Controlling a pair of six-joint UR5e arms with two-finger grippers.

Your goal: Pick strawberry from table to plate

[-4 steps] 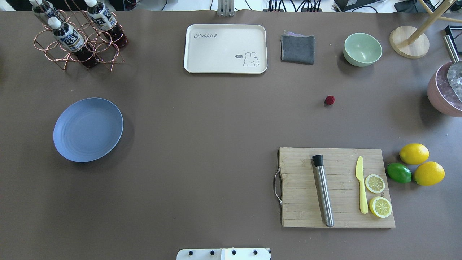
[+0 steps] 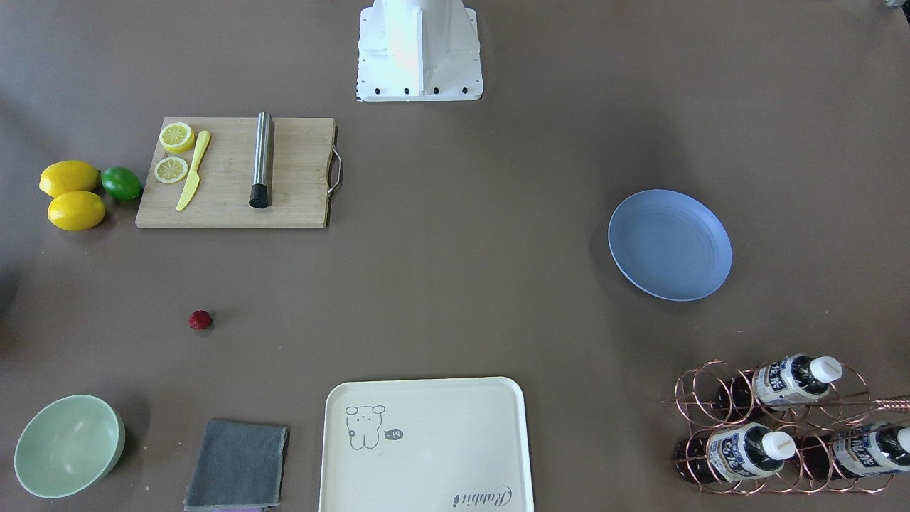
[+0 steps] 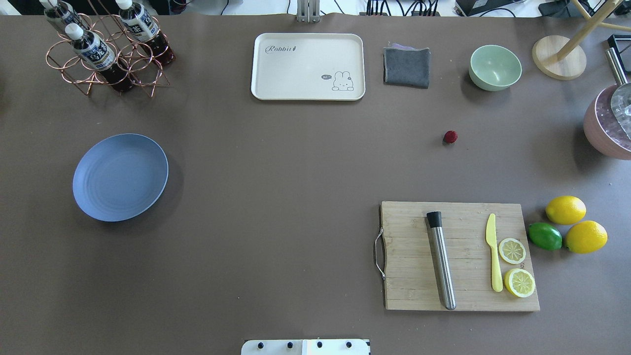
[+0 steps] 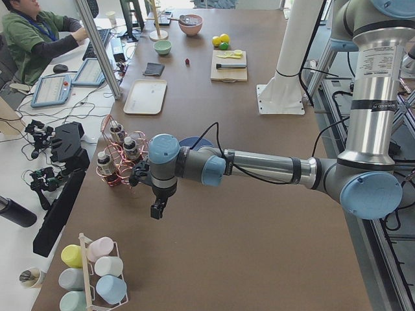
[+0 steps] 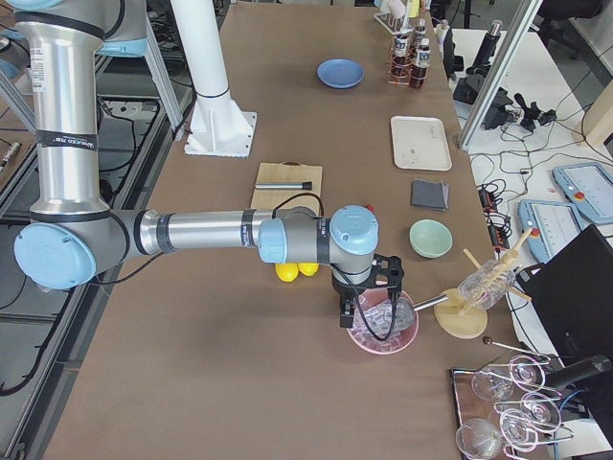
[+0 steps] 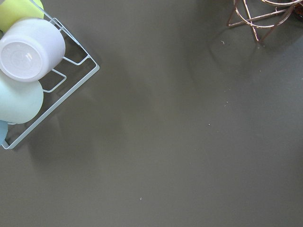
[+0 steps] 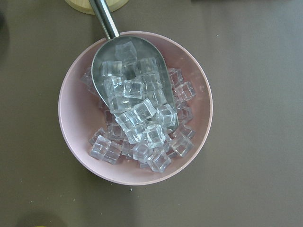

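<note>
Left gripper (image 4: 157, 208) parked beyond plate (image 3: 121, 177), right gripper (image 5: 347, 314) far from plate; cannot tell whether spread or pressed together. Probably to leave strawberry (image 3: 450, 136), well apart from plate, unobstructed.

The strawberry (image 3: 450, 137) was tiny, dark red and bumpy. It sat alone on the brown worktop (image 3: 276, 162), on the robot's right side. The plate (image 3: 120, 177) was round, shallow and blue-grey, with faint rings inside. It lay flat on the worktop on the robot's left side, far from the berry.
</note>
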